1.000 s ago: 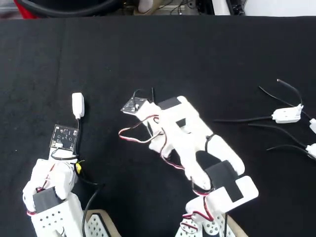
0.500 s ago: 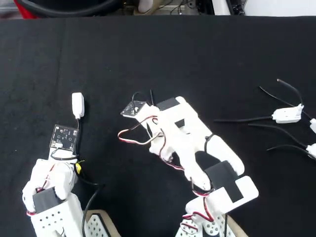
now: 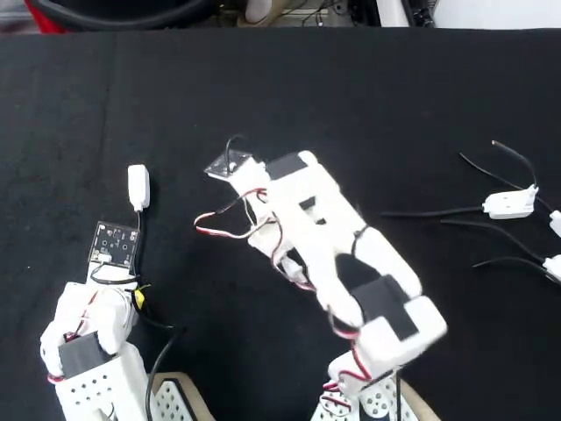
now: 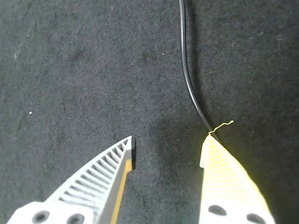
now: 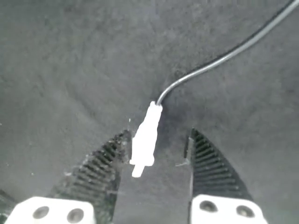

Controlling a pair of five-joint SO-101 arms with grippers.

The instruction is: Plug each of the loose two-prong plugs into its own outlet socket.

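Observation:
A slim white plug [image 5: 145,137] on a dark cord [image 5: 224,56] lies on the black mat between the open fingers of my right gripper [image 5: 159,135], close against one finger [image 5: 100,170] and apart from the other. In the high view this arm [image 3: 324,237] stretches to the table's middle left, its wrist [image 3: 230,167] covering the plug. My left gripper [image 4: 168,142] is open low over the mat, a black cord [image 4: 187,74] ending at one fingertip [image 4: 211,145]. That cord comes from a white oblong piece [image 3: 138,186] just beyond the left arm [image 3: 96,324].
At the right edge lie three white corded pieces [image 3: 510,203] [image 3: 552,263] [image 3: 557,224] with thin black leads trailing toward the middle. The black mat [image 3: 351,88] covers the whole table. Red and white servo wires [image 3: 219,230] hang beside the right arm.
The right arm has swung left and farther from its base, its wrist shifting up-left in the high view. The left arm and the white pieces have stayed put.

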